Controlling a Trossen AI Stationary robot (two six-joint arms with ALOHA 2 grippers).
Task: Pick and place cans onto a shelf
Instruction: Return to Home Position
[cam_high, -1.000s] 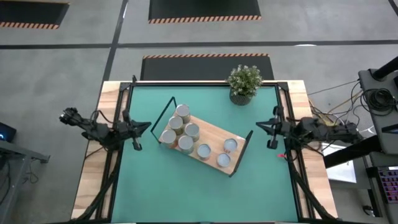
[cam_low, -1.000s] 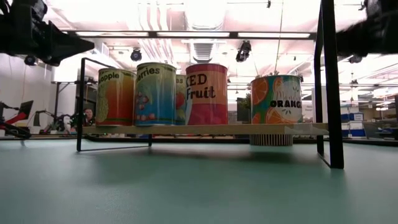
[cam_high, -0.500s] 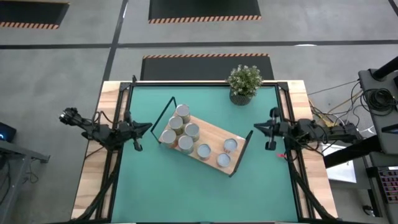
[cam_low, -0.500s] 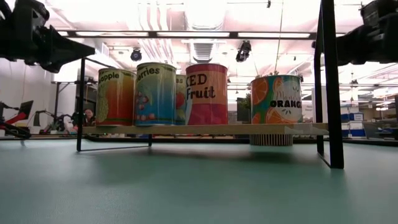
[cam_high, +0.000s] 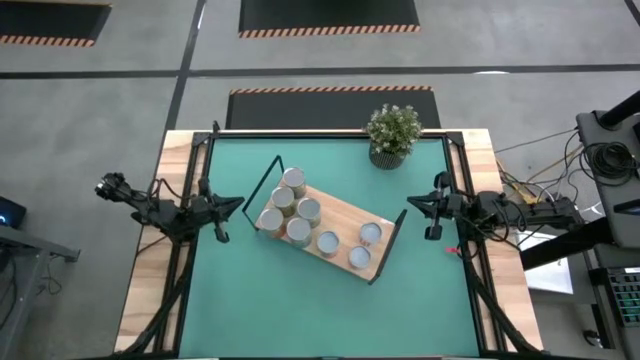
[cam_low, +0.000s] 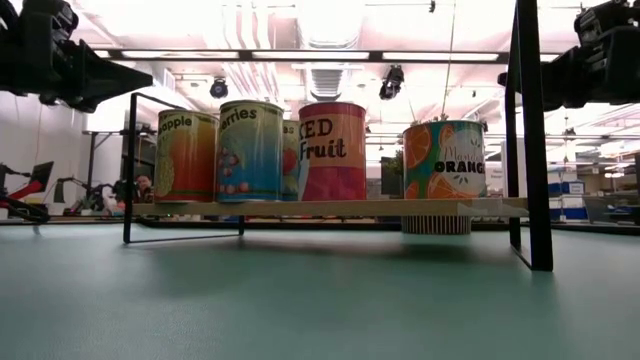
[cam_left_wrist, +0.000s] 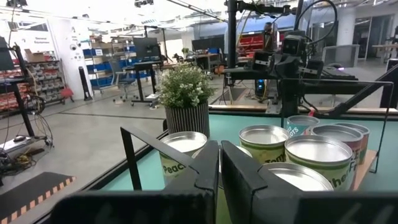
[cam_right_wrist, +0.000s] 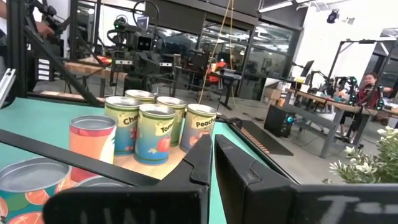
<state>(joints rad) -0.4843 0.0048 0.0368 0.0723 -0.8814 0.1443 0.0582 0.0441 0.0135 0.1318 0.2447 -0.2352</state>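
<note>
Right gripper (cam_high: 428, 212) edges a touch nearer the shelf (cam_high: 343, 214), fingers pressed together, empty. Left gripper (cam_high: 222, 213) stays parked opposite, likewise closed and empty. The cans (cam_high: 298, 231), eight as far as I can count, all stand on the shelf, so the job looks finished.

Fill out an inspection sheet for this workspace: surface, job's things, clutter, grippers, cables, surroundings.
Surface: green mat lying flat on the wooden table.
Job's things: eight cans upright on the shelf; none off it.
Clutter: potted plant at the mat's far edge.
Grippers: left gripper and right gripper shut, holding nothing, apart from the shelf.
Cables: loose bundle right of the table.
Surroundings: grey floor, hazard-striped floor mats.
</note>
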